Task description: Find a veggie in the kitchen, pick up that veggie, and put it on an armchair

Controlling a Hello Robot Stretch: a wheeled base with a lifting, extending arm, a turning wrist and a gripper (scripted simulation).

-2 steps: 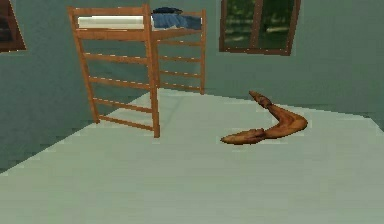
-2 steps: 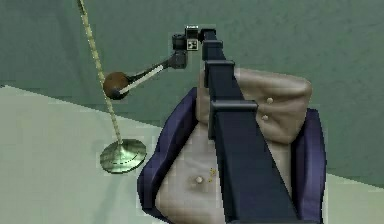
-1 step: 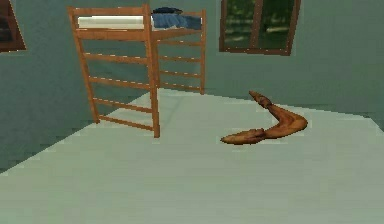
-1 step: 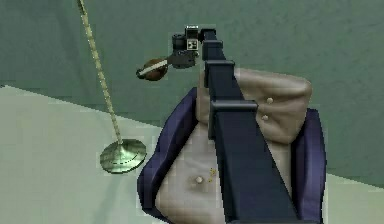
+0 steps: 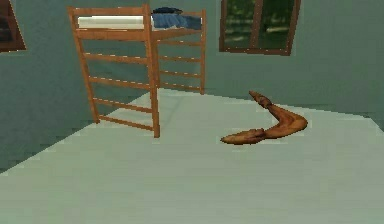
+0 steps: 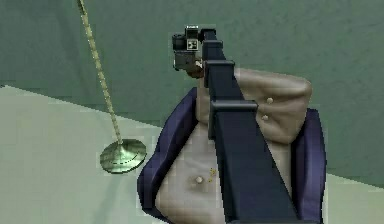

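Honestly, I cannot tell how the hand (image 6: 188, 62) stands or whether it holds anything; a brownish speck (image 6: 199, 69) at its 4 o'clock may be the veggie. Released near the armchair (image 6: 270, 110) rim, it could roll off.

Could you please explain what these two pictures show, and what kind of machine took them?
The machine is a wheeled robot with one extending arm and a two-finger gripper, working in a simulated house. The forward view looks ahead from the robot: a wooden bunk bed, a window, and a curved brown object lying on the pale floor. The arm side view looks out sideways. The dark bar is the arm, seen in front of a beige armchair with purple sides. The gripper sits at the arm's far end; I cannot tell whether it holds anything. A floor lamp stands beside the chair.
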